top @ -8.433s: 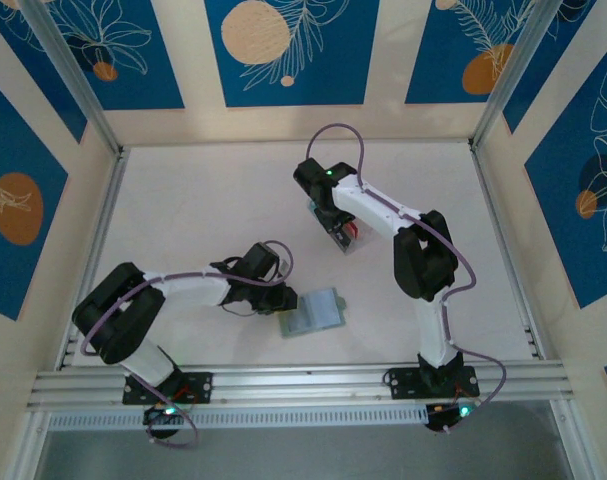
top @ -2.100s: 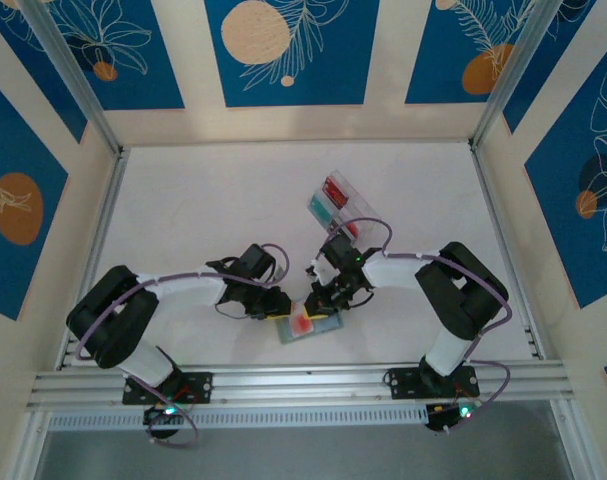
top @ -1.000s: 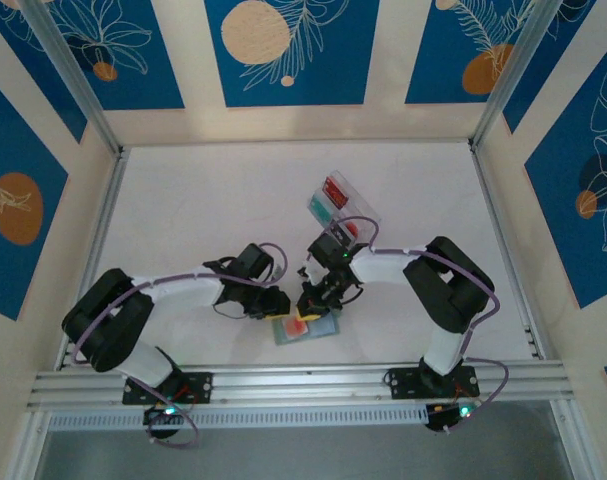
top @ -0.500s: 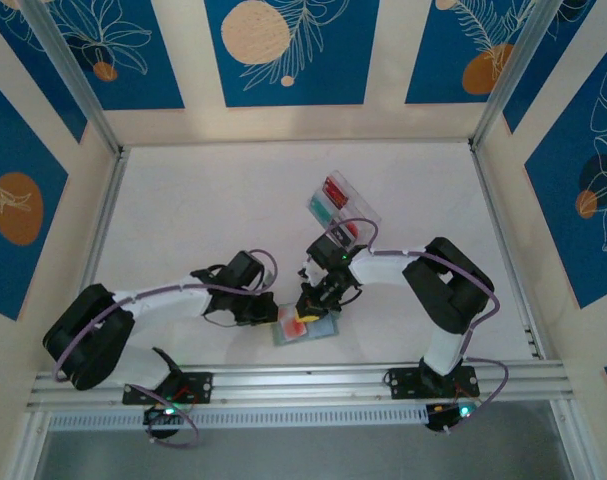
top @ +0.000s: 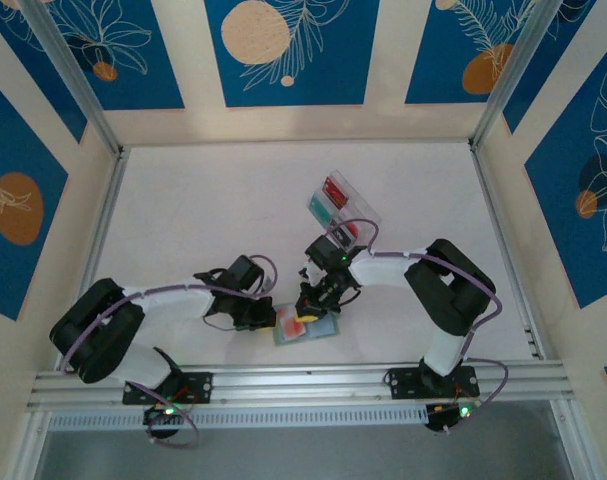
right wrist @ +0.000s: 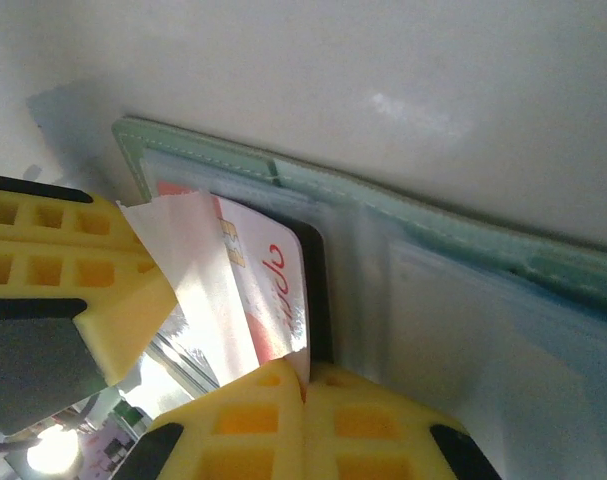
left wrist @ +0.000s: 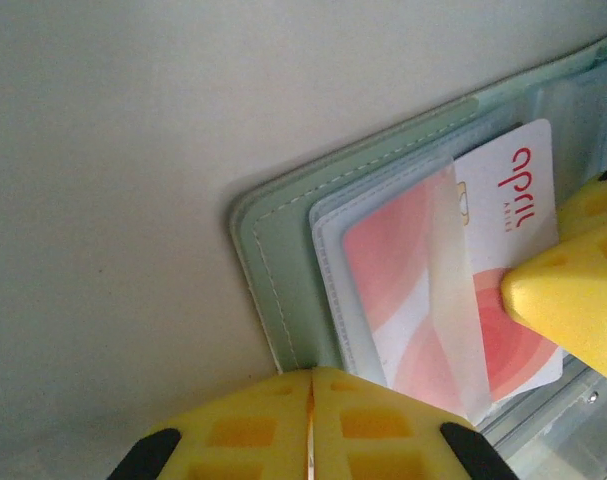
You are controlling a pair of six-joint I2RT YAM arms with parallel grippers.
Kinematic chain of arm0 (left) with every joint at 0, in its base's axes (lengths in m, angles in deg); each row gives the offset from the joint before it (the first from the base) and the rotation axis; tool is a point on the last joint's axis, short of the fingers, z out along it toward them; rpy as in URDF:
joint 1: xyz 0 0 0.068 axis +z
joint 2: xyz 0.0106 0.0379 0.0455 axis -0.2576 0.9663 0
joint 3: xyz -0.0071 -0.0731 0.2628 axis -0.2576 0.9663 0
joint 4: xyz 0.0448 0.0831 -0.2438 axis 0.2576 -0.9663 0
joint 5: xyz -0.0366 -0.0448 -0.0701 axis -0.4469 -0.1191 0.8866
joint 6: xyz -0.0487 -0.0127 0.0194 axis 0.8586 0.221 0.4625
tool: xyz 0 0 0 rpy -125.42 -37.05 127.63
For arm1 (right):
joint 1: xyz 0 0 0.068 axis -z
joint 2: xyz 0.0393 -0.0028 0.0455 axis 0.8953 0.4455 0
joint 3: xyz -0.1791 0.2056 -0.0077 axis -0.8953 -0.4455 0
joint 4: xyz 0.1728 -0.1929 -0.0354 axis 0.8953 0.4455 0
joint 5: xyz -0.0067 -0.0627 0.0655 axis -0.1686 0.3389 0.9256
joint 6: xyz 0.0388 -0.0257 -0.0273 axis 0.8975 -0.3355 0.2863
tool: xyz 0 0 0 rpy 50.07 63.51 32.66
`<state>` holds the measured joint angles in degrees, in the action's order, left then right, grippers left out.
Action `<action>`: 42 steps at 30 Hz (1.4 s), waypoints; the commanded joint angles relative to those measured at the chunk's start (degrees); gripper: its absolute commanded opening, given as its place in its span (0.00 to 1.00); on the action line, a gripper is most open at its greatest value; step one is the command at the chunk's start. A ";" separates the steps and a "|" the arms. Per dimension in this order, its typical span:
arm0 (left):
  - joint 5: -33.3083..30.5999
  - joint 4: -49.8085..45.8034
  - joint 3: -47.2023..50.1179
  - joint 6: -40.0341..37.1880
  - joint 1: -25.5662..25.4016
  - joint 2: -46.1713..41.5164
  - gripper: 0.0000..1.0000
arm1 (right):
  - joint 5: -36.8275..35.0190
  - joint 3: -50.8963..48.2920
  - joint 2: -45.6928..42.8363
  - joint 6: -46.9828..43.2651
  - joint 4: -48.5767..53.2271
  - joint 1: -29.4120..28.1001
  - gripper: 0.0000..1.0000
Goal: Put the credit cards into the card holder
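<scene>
Near the middle of the table's (top: pixel 183 220) near edge the sage card holder (top: pixel 326 329) lies open, its long axis roughly along that edge. A red-and-white credit card (left wrist: pixel 423 300) sits half under its clear sleeve (left wrist: pixel 445 230), bare end toward my right claw (right wrist: pixel 305 410), the nearer one. That claw is shut with its tips on that end; pinching or pushing, I cannot tell. My left claw (left wrist: pixel 311 415), shut and empty, sits at the holder's left edge.

The left gripper (left wrist: pixel 311 425) sits at the bottom edge, its yellow fingers pressed together beside the open sage-green card holder (left wrist: pixel 283 270). A red-and-white card (left wrist: pixel 413 280) lies partly under a clear sleeve (left wrist: pixel 448 250). At right, a yellow fingertip (left wrist: pixel 568 300) touches the card.
</scene>
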<state>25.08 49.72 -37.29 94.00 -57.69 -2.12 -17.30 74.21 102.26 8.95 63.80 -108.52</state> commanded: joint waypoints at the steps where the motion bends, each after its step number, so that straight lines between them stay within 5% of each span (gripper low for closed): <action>1: -0.39 4.03 1.77 1.48 -1.07 2.20 0.08 | -6.42 -1.50 0.18 4.18 0.56 -1.37 0.00; 11: -1.65 2.94 1.20 1.75 -1.36 1.90 0.08 | -9.26 -0.56 -0.72 6.14 0.36 -4.79 0.00; 18: -2.76 0.17 -0.34 0.90 -0.46 0.62 0.08 | -14.88 0.97 -2.84 3.89 8.26 -4.86 0.29; 28: -1.99 -0.80 -0.70 0.17 1.34 -0.08 0.09 | -15.54 5.68 -4.01 0.56 15.00 -6.18 0.52; 33: -1.62 -1.42 -1.27 -0.18 1.96 -0.47 0.09 | -14.81 6.97 -3.25 0.19 15.97 -6.31 0.45; 37: -1.55 -1.96 -1.48 -0.61 2.16 -0.93 0.10 | -19.44 8.71 -6.48 -2.56 19.18 -6.30 0.45; 42: -1.27 -2.27 -2.02 -0.98 2.51 -0.92 0.10 | -25.84 12.72 -6.80 -6.50 24.94 -5.43 0.34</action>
<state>24.38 49.35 -38.01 94.37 -55.83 -2.19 -38.50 84.35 96.25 5.80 83.47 -114.49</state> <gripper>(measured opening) 0.096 0.350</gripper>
